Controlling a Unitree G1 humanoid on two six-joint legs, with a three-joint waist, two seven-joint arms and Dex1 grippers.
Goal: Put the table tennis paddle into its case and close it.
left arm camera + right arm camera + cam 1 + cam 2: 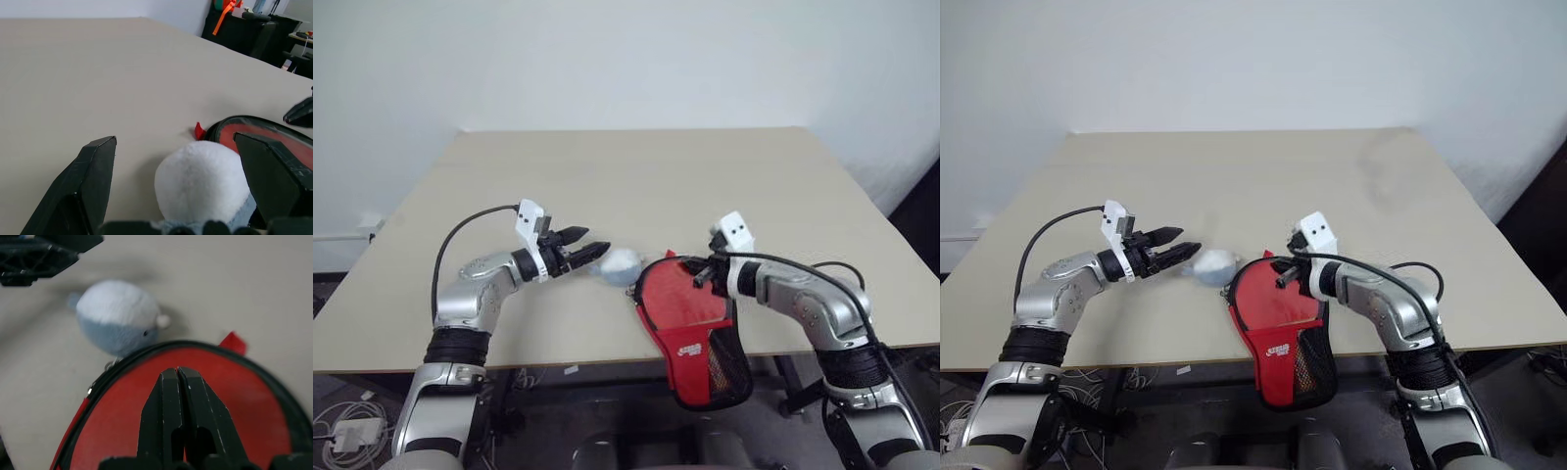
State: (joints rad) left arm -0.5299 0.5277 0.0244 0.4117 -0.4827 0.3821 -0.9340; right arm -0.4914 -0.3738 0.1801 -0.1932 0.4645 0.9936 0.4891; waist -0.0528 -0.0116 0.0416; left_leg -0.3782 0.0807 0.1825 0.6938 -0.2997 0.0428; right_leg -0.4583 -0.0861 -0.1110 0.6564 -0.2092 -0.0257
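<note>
Case (pixel 690 328): small white logo on the red fabric near the mesh end; lettering too small to read.

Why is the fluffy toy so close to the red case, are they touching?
Cannot tell. In the right wrist view the fluffy toy meets the case's black rim with no visible gap, but overlap could hide one.

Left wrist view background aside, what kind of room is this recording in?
Probably a lab or workshop, not a home: a bare beige table against a plain white wall, loose cables on the floor, and dark equipment shelving behind.
</note>
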